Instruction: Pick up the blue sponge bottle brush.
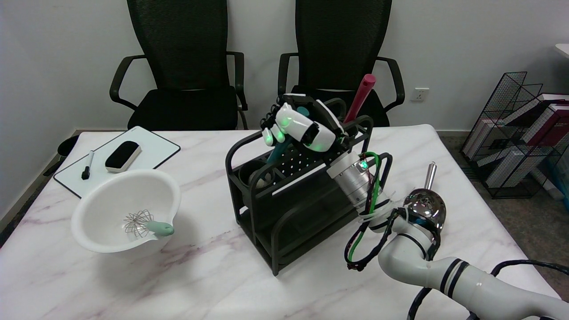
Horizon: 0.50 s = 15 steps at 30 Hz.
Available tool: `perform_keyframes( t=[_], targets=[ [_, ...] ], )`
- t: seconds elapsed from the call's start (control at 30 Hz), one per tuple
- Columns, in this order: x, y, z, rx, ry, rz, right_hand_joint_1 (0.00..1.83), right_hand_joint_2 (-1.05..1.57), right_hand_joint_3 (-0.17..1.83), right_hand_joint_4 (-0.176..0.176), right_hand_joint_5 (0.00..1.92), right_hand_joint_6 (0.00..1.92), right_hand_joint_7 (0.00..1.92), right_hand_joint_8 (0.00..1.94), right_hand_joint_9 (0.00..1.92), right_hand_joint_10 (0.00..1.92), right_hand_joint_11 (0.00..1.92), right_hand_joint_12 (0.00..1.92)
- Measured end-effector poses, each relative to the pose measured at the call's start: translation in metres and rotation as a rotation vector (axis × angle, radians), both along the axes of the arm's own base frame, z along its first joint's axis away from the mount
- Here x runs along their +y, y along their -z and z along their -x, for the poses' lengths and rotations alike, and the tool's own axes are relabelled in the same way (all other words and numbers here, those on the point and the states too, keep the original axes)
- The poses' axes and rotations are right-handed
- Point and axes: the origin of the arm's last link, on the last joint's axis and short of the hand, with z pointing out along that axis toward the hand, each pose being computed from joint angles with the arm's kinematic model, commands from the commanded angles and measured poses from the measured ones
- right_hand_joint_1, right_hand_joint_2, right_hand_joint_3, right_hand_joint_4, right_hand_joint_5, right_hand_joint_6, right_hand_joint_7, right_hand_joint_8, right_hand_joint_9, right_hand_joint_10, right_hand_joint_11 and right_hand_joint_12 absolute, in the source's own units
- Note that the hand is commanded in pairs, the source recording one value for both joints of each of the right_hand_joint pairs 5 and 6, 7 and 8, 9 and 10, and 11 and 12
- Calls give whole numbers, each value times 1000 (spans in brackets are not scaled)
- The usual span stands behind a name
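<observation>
Head view, table [231, 284]: white marble top with grey-pink veins, bearing everything below.
Chairs [186, 66]: two black mesh office chairs behind the far edge.
Right arm [444, 271]: white, reaching in from the lower right up to the rack.
Rack [284, 209]: black metal utensil rack mid-table, with cups along its top.
Bowl [126, 215]: white, left of the rack, with a whisk [144, 224] lying inside.
Whiteboard [146, 153]: far left, carrying an eraser [123, 156] and a marker [86, 165].
Right hand [302, 126]: above the rack's top, fingers curled closed around the brush handle, green lights glowing.
Blue sponge bottle brush [275, 153]: teal handle leaning in the rack's left cup, upper end inside the hand.
Red utensil [360, 100]: standing tilted at the rack's far end.
Ladle [424, 206]: shiny steel, right of the rack.
</observation>
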Motion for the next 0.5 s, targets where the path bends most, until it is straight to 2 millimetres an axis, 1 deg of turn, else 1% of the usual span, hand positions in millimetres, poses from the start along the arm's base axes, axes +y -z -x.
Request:
perform_keyframes(
  t=[0.1,0.17,0.2,0.27,0.3,0.33,0.43,0.5],
  targets=[
    [-1,0,0,1,0,2,1210,687,889,0,1432,1432,1547,1547,1527,1527,1375,1375],
    [-1,-1,0,2,0,3,1212,871,805,0,1576,1576,1643,1643,1596,1596,1418,1418],
    [-2,-1,0,2,-1,3,1202,1027,738,0,1702,1702,1712,1712,1643,1643,1468,1468],
    [-2,-1,0,3,0,4,1153,1305,622,0,1860,1860,1795,1795,1708,1708,1540,1540],
    [-2,-1,0,3,1,4,1101,1478,537,0,1908,1908,1848,1848,1748,1748,1584,1584],
    [-3,-1,0,4,1,5,1076,1567,479,0,1920,1920,1885,1885,1778,1778,1620,1620],
    [-3,-2,0,4,1,6,1093,1571,405,0,1920,1920,1920,1920,1830,1830,1700,1700],
    [-4,-2,-1,4,1,7,1095,1571,389,0,1920,1920,1920,1920,1844,1844,1717,1717]
  ],
)
